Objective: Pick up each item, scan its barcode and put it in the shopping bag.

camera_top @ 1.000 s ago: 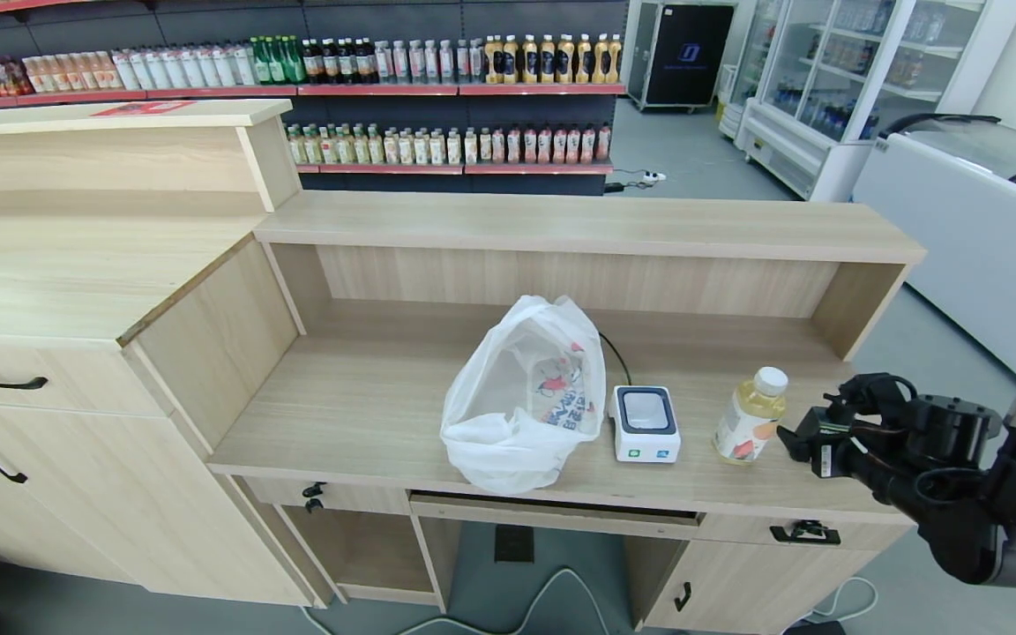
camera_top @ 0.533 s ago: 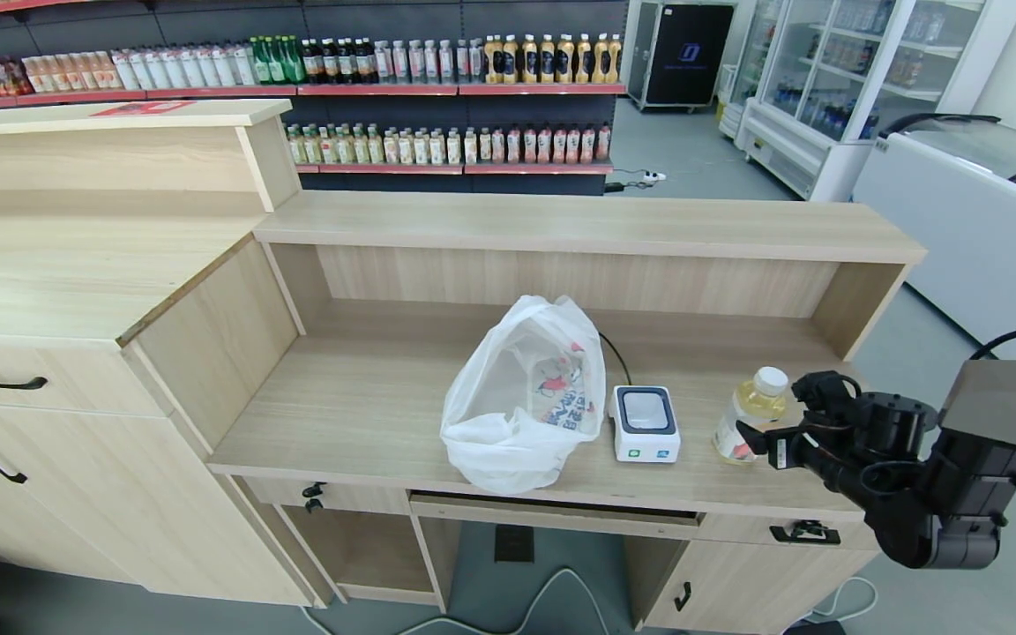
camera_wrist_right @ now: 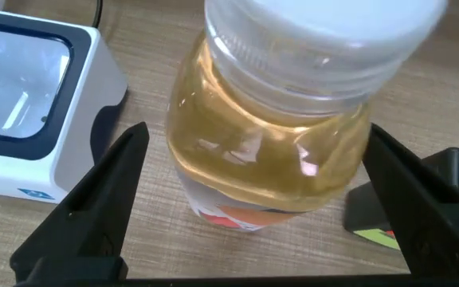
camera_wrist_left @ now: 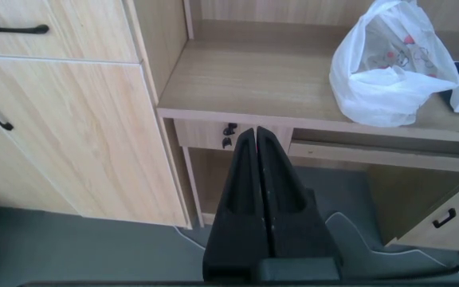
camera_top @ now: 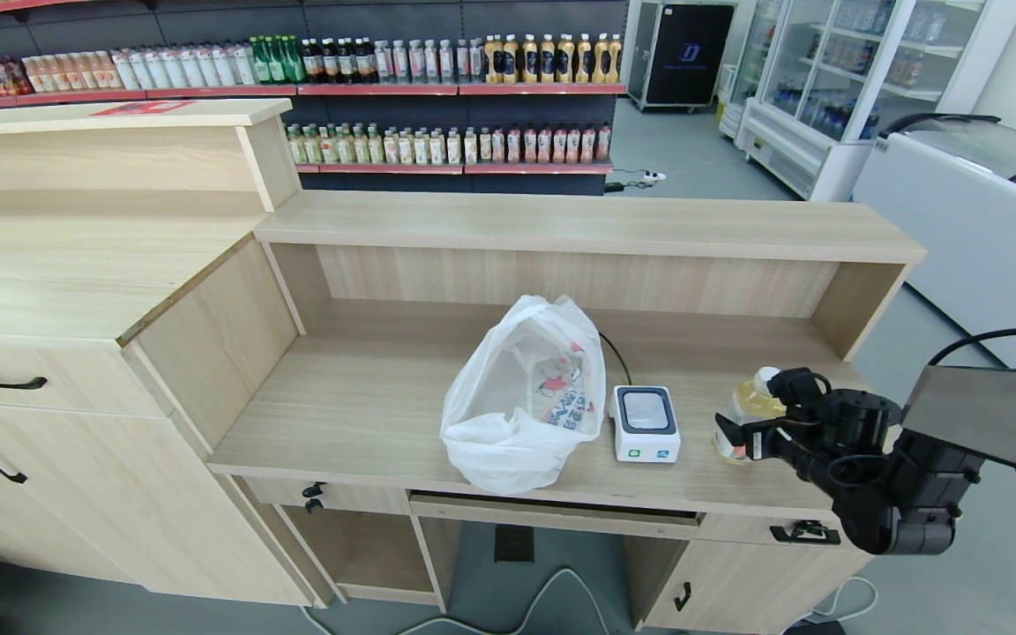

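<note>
Bottle (camera_top: 750, 402) of amber liquid with a white cap is standing upright on the table (camera_top: 367, 397), toward its right end and near the front edge. The right tool (camera_wrist_right: 257, 151) is sitting level with the bottle's body, its two fingers (camera_wrist_right: 94, 215) spread wide and flanking the bottle on either side; a gap is showing on at least one side, and no pinch is being made. The white scanner (camera_top: 645, 423) is lying just beside the bottle, on the side toward the middle of the table, its glass window facing up and a dark cable (camera_top: 616, 354) running off behind it. The shopping bag (camera_top: 521, 397), white plastic with red print, is standing open-mouthed against the scanner's far side, roughly mid-table. The left tool (camera_wrist_left: 256, 135) is hanging well above the level of the table top, out in front of the cabinet doors, its fingers pressed together and gripping nothing. Shelves (camera_top: 384, 88) stocked with drink bottles are lining the wall behind the table.
</note>
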Robot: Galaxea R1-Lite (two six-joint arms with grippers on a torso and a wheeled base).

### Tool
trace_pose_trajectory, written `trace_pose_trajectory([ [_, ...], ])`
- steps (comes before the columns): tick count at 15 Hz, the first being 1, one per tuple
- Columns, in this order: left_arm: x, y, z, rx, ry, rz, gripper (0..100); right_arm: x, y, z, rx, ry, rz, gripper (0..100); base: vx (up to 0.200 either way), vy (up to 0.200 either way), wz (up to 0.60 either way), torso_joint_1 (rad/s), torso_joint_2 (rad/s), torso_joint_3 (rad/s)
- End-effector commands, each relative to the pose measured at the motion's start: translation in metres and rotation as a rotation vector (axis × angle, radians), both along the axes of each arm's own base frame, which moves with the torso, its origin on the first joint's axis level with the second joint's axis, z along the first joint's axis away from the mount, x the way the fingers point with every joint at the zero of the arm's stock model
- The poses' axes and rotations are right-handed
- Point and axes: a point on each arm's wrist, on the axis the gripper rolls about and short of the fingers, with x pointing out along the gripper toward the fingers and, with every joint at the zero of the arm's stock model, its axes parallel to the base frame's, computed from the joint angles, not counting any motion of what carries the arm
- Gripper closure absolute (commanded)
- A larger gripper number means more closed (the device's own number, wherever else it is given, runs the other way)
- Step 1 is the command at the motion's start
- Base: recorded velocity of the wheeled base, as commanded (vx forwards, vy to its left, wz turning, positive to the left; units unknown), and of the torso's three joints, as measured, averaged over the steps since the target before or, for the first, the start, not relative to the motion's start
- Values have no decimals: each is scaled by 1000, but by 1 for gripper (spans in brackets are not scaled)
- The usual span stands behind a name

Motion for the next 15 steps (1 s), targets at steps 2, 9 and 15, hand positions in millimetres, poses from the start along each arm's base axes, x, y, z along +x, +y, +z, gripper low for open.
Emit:
trace_pose_trajectory([
  [2,0,0,0,0,0,1,100,2,3,-11,4,18,20,0,0,0,0,0,0,0],
  [9,0,0,0,0,0,1,100,18,10,-15,12,-7,68,0,0,0,0,0,0,0],
  [15,0,0,0,0,0,1,100,39,18,-16,8,-46,85,0,0,0,0,0,0,0],
])
